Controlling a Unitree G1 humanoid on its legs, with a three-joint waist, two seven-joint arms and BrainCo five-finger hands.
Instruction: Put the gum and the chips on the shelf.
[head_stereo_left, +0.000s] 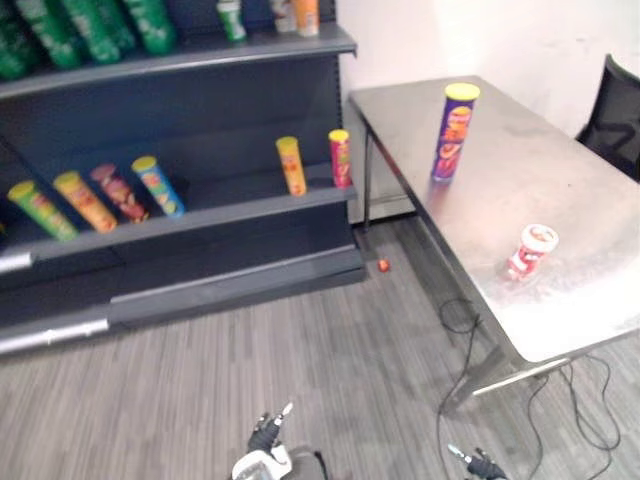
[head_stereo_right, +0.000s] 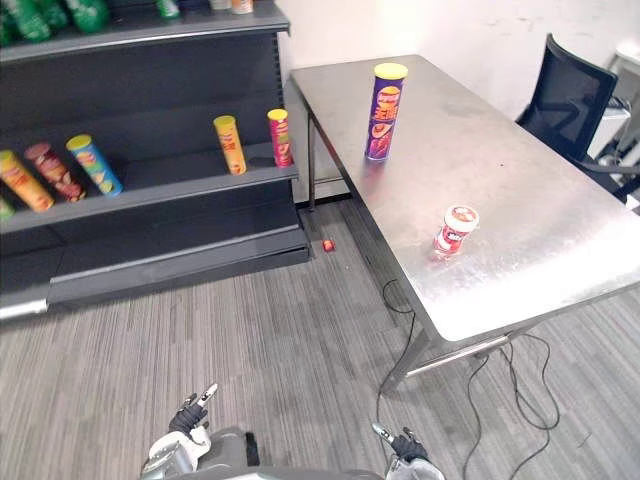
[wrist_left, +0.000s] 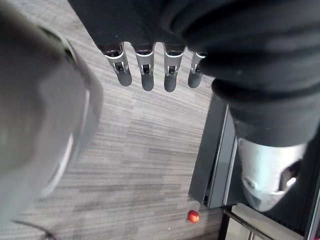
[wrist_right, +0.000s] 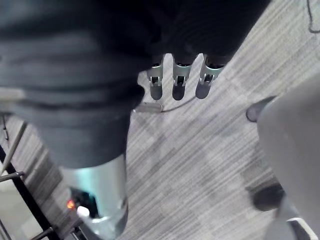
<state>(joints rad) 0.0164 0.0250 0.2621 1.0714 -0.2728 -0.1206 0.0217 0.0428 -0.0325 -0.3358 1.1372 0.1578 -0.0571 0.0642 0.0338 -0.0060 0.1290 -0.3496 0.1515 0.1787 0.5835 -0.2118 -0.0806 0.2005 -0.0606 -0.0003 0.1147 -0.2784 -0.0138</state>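
Note:
A tall purple chips can (head_stereo_left: 455, 132) with a yellow lid stands upright toward the far end of the steel table (head_stereo_left: 600, 300). A small red and white gum tub (head_stereo_left: 532, 250) sits closer to me on the same table. The dark shelf unit (head_stereo_left: 230, 213) stands to the left of the table. My left hand (head_stereo_left: 268, 434) hangs low over the carpet with its fingers (wrist_left: 146, 75) straight and nothing in it. My right hand (head_stereo_left: 478, 463) hangs low too, near the table's front leg, its fingers (wrist_right: 179, 82) straight and empty. Both hands are far from the can and the tub.
Several chips cans (head_stereo_left: 290, 165) lean on the middle shelf, and green bottles (head_stereo_left: 90, 28) fill the top one. A small red object (head_stereo_left: 382, 265) lies on the carpet by the shelf's corner. A black chair (head_stereo_right: 570, 100) stands beyond the table. Cables (head_stereo_left: 585, 400) trail under the table.

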